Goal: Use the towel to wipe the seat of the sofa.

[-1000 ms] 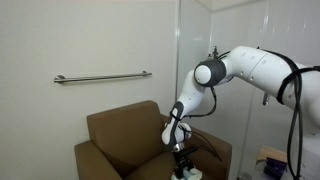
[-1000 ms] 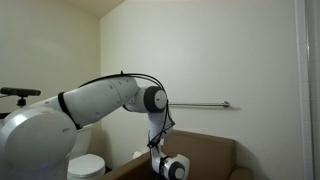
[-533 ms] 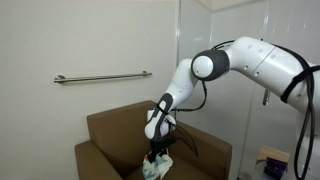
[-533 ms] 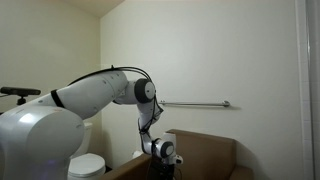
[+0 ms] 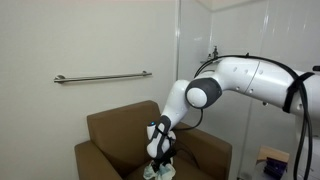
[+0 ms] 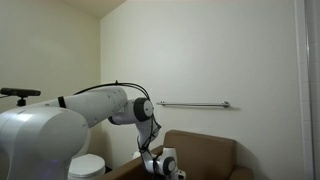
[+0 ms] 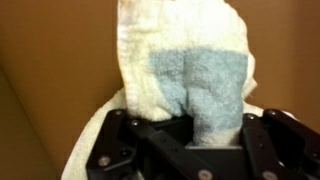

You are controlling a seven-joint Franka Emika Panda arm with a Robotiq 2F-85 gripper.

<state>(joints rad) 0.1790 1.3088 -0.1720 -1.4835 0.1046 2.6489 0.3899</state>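
- In an exterior view, the gripper (image 5: 158, 163) holds the towel (image 5: 152, 172) down on the sofa (image 5: 112, 128) seat, near the backrest.
- In an exterior view, the gripper (image 6: 166, 172) hangs low before the sofa (image 6: 205, 150); the towel is hidden.
- In the wrist view, the fingers (image 7: 268, 142) pinch the white-and-blue towel (image 7: 185, 70), which lies on the brown seat.

Bends sharply at the elbow (image 5: 203, 94) and drops the forearm (image 5: 177, 112) steeply downward — gripper (image 5: 158, 166) pointing down, low in both exterior views; clamps the towel (image 7: 185, 65) between dark fingers (image 7: 120, 148) in the wrist view
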